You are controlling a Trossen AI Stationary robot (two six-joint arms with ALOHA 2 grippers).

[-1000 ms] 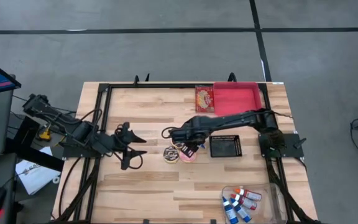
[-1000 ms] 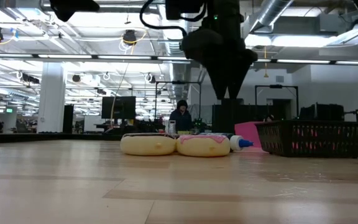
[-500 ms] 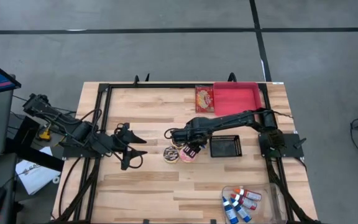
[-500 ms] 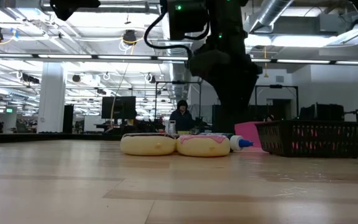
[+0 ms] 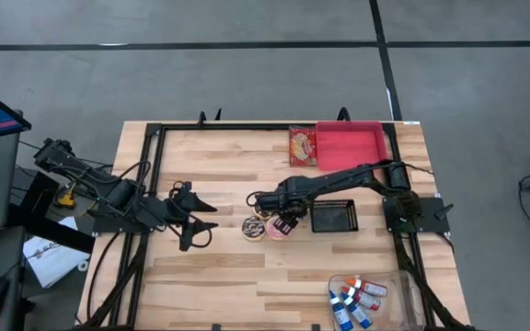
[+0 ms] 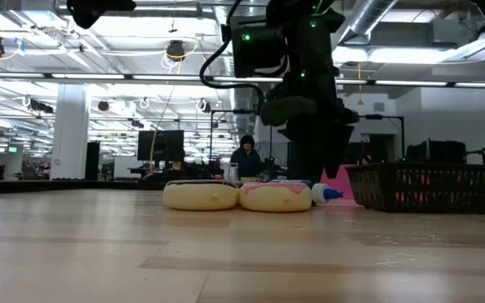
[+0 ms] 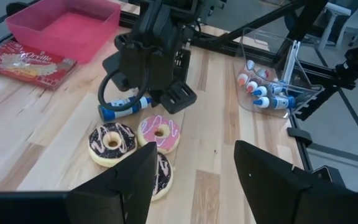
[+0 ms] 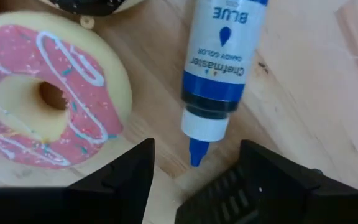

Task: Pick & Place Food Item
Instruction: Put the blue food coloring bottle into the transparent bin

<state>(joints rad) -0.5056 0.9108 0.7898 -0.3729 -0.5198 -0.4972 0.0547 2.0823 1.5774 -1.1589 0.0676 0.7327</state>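
Observation:
A pink-iced donut (image 8: 42, 99) lies flat on the wooden table beside a chocolate-iced donut (image 7: 112, 140). A second chocolate one (image 7: 162, 175) is partly hidden behind my left finger. A blue food-colour bottle (image 8: 219, 62) lies on its side next to the pink donut. My right gripper (image 8: 194, 180) points down, open, low over the table. Its fingers stand either side of the bottle's tip (image 8: 196, 152), the pink donut just beside one finger. My left gripper (image 7: 194, 186) waits open toward the table's left, raised and facing the donuts.
A black mesh basket (image 5: 332, 215) stands right of the donuts. At the far edge are a red bin (image 5: 350, 144) and a snack packet (image 5: 303, 145). A clear container of colour bottles (image 5: 366, 299) sits near the front right. A person shows far behind in the low view.
My right gripper has come down toward the pink donut and the blue bottle, still pointing down. The donuts and the bottle lie where they were.

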